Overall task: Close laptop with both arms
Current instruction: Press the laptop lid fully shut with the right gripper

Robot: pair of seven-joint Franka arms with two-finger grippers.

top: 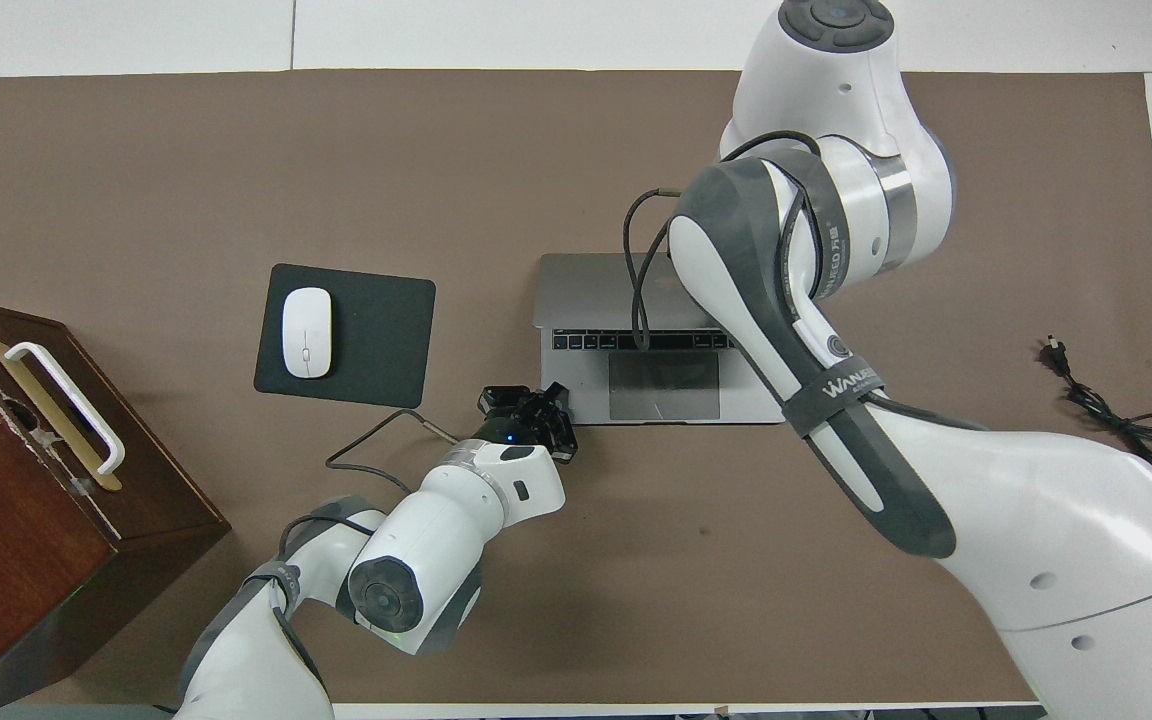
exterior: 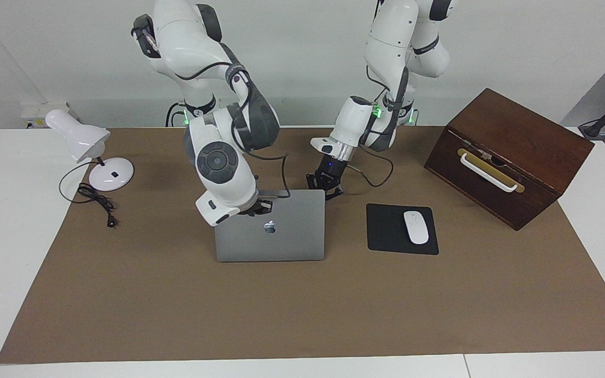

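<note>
The silver-grey laptop (exterior: 281, 236) stands partly open on the brown mat, its lid with the logo leaning over the keys. In the overhead view its trackpad and one row of keys show (top: 666, 385). My right gripper (exterior: 260, 207) is at the lid's top edge, at the corner toward the right arm's end; the overhead view hides it under the arm. My left gripper (exterior: 325, 186) is open and low beside the laptop's corner nearest the robots, toward the left arm's end. It also shows in the overhead view (top: 531, 405). I cannot tell whether it touches the laptop.
A black mouse pad (exterior: 386, 231) with a white mouse (exterior: 416, 227) lies beside the laptop toward the left arm's end. A dark wooden box (exterior: 512, 157) with a white handle stands at that end. A white desk lamp (exterior: 79, 139) and its black cord (exterior: 97, 202) are at the right arm's end.
</note>
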